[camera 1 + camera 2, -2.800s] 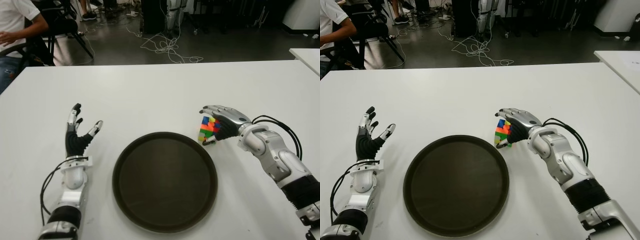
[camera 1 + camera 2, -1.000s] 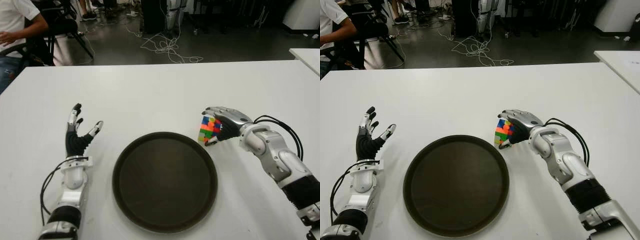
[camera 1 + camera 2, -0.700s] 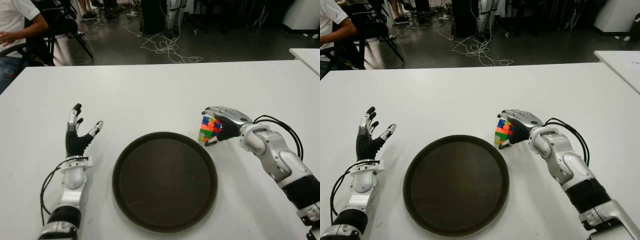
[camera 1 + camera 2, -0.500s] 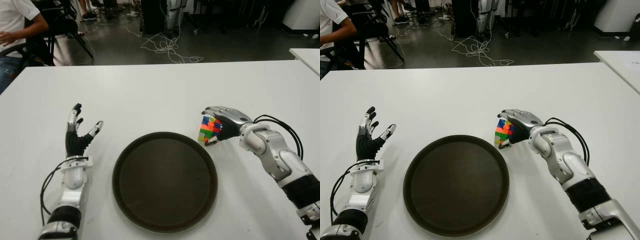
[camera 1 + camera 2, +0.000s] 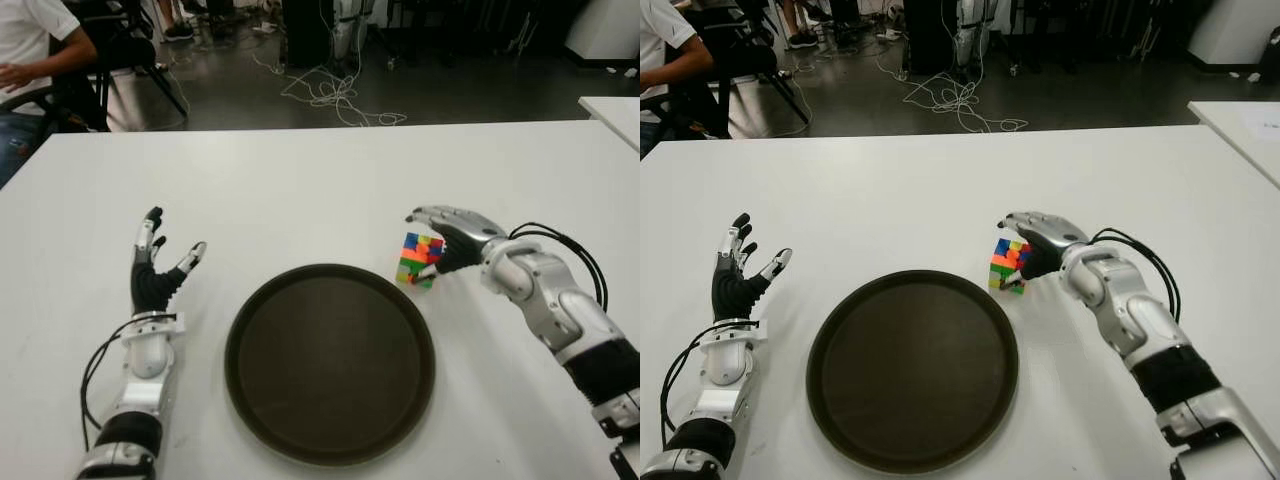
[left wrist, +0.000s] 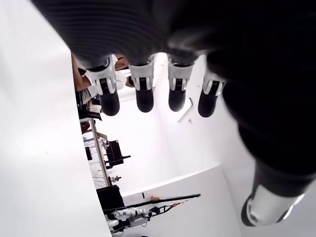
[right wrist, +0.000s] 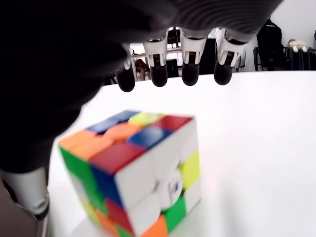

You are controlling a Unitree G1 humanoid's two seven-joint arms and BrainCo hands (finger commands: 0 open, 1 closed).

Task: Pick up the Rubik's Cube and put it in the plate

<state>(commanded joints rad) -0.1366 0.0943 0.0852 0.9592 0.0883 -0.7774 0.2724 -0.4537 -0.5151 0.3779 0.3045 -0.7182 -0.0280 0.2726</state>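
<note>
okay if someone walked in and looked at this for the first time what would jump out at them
The bright multicoloured Rubik's Cube on the white table, just beyond the right rim of the big dark round plate. The right hand hovers over it, fingers spread and not gripping. The left hand shows open, left of the plate.

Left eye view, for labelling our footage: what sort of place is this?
Probably a robotics lab or workshop: loose cables across a dark floor, a seated person nearby, and a white table.
</note>
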